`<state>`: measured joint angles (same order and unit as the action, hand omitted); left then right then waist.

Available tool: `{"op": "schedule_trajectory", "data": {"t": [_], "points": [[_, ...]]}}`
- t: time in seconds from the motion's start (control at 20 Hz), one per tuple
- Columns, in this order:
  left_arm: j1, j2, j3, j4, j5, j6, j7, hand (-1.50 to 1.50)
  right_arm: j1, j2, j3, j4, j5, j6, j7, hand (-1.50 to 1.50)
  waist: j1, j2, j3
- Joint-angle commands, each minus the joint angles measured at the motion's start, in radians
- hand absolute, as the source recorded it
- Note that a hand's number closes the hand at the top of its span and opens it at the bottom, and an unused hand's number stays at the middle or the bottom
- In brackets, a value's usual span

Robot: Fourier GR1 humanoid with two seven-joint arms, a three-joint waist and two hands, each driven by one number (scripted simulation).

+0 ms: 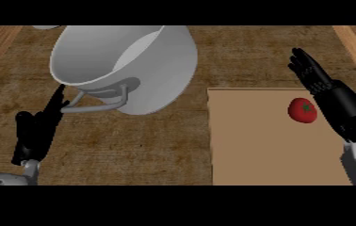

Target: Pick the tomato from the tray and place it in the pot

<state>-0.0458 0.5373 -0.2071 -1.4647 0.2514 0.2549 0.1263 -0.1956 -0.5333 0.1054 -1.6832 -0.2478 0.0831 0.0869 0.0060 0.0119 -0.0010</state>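
The tomato [303, 110] lies on the tray [264, 149], near the tray's upper right corner, close to its right edge and a little below its top edge. The tray fills the lower right of the frame; its left edge runs straight down the middle right, and most of its surface below and left of the tomato is bare.

The right hand [316, 79] stands at the right edge of the frame, just beside the tomato, fingers straight and close together, their tips reaching past the tray's top edge over the counter [139, 140]. It holds nothing.

The pot [125, 65] fills the upper left, its mouth cut by the upper edge of the scene, a grey handle [104, 102] on its lower side. A strip of bare counter separates the pot from the tray's upper left corner.

The left hand [42, 126] is at the lower left, fingers straight and together, their tips at the pot's handle; whether they touch is unclear.
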Motion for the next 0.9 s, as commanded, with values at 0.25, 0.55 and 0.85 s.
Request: {"op": "schedule_trajectory", "data": {"t": [0.25, 0.55, 0.85], "points": [[0.018, 0.079, 0.051, 0.058, -0.119, 0.086, -0.012, 0.0, -0.03, 0.083, -0.206, 0.177, 0.188, -0.479, 0.164, 1.5, 0.0, -0.007, -0.001], [0.008, 0.061, 0.053, 0.062, -0.06, 0.076, 0.123, 0.0, 0.042, 0.03, -0.215, 0.23, 0.626, -0.881, 0.177, -1.5, -0.008, -0.004, -0.002], [-0.038, 0.06, 0.031, 0.068, -0.081, 0.066, 0.191, 0.0, 0.02, 0.143, -0.041, 0.185, 1.049, -0.954, 0.532, -1.5, -0.006, -0.015, -0.006]]}}
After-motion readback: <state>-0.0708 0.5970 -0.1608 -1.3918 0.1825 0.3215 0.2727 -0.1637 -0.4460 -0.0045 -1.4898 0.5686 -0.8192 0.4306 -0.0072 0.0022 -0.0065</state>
